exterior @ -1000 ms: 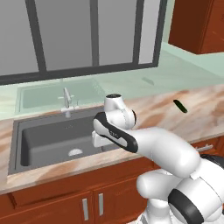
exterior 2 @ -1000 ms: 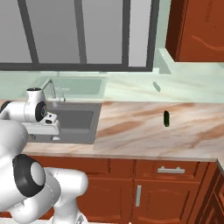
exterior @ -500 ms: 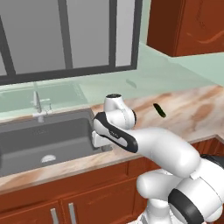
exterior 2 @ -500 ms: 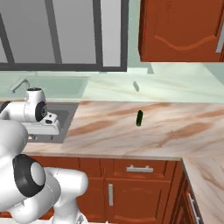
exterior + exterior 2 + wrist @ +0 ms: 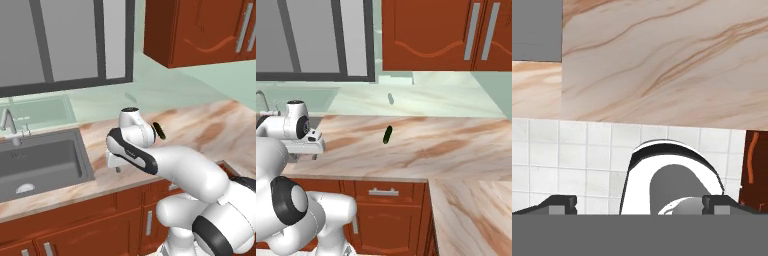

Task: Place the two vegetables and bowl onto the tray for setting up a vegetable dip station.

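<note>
The two small dark fingertips (image 5: 559,201) stand spread to their widest in the hand view, one low at each side, with nothing between them and nothing touched. The gripper (image 5: 639,202) points down past the counter's front edge: beyond the tips that view shows a white tiled floor (image 5: 572,145), a strip of red-brown cabinet front (image 5: 757,165) to one side, and farther out the glossy marble countertop (image 5: 662,60), cream veined with tan and rust, with a flat grey corner of the sink (image 5: 537,30). The left base view adds what the hand view cannot: the gripper hangs just over the counter's front edge beside the matte grey rectangular sink (image 5: 37,162), and the slim dark green vegetable (image 5: 160,131) lies on the marble beyond the hand, in view right beside the white wrist. The right base view shows that vegetable (image 5: 387,134) whole, a short rounded stick lying alone on the counter well apart from the fingers, under the red-brown wall cabinets (image 5: 446,35) and a pale green backsplash (image 5: 421,97).
</note>
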Tool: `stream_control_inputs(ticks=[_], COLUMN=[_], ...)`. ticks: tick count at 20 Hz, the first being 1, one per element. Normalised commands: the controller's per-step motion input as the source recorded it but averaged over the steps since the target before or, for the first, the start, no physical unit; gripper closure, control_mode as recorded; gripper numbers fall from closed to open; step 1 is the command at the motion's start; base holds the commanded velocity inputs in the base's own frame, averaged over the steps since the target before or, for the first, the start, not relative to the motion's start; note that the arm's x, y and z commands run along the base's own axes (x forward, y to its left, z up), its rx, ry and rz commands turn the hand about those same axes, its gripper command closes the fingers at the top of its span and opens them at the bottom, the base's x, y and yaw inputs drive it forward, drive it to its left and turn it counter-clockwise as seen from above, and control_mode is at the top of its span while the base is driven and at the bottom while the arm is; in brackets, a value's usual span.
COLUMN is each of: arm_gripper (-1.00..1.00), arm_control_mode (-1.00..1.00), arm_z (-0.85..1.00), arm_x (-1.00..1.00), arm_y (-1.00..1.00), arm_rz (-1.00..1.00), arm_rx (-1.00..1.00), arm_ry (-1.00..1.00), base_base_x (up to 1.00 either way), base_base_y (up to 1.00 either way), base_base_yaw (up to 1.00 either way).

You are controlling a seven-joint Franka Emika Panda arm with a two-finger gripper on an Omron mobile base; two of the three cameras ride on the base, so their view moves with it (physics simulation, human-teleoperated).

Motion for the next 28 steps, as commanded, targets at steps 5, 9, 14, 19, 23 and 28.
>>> stream_control_inputs(ticks=[5,9,14,19,23,28], arm_gripper=[-1.0,-1.0,-1.0,-1.0,-1.0,-1.0], arm_control_mode=[1.0,1.0,1.0,1.0,1.0,1.0], arm_z=[0.0,0.0,0.0,0.0,0.0,0.0], arm_x=[0.0,0.0,0.0,0.0,0.0,0.0], arm_y=[0.0,0.0,0.0,0.0,0.0,0.0], arm_rz=[0.0,0.0,0.0,0.0,0.0,0.0], arm_rx=[0.0,0.0,0.0,0.0,0.0,0.0], arm_ry=[0.0,0.0,0.0,0.0,0.0,0.0], base_base_x=[0.24,0.3,0.42,0.54,0.41,0.34], base_base_y=[-0.36,-0.19,-0.06,-0.03,-0.04,-0.04], base_base_yaw=[0.0,0.0,0.0,0.0,0.0,0.0])
